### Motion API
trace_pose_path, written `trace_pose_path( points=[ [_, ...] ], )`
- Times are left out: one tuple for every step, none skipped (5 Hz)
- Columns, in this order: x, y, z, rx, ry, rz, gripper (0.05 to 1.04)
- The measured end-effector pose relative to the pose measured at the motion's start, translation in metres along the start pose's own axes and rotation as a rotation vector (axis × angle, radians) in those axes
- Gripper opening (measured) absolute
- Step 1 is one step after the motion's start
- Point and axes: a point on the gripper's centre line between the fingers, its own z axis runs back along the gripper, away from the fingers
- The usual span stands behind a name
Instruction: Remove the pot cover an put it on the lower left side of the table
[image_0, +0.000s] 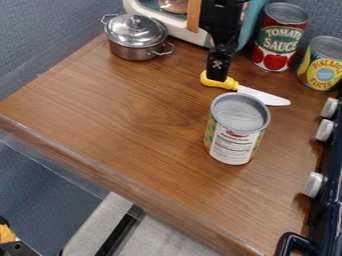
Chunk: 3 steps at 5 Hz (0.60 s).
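Gripper hangs at the yellow handle of a knife, toward the table's far side; how open it is, or whether it has hold of the knife, I cannot tell. Pot cover sits on the steel pot, far left corner. Upright can near the knife blade.

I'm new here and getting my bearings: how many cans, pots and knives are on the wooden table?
Cans: 3 (red can, yellow can, white-labelled can)
Pot: 1, with its cover on
Knife: 1
Total: 5
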Motion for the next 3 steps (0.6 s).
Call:
trace_pose_path(
  points=[
    [0.001,0.005,-0.014,0.040,-0.011,0.007,1.001],
    [0.023,0.001,-0.015,0.056,-0.017,0.108,1.001],
    [0.057,-0.009,0.006,0.031,-0.011,0.225,1.001]
  ],
)
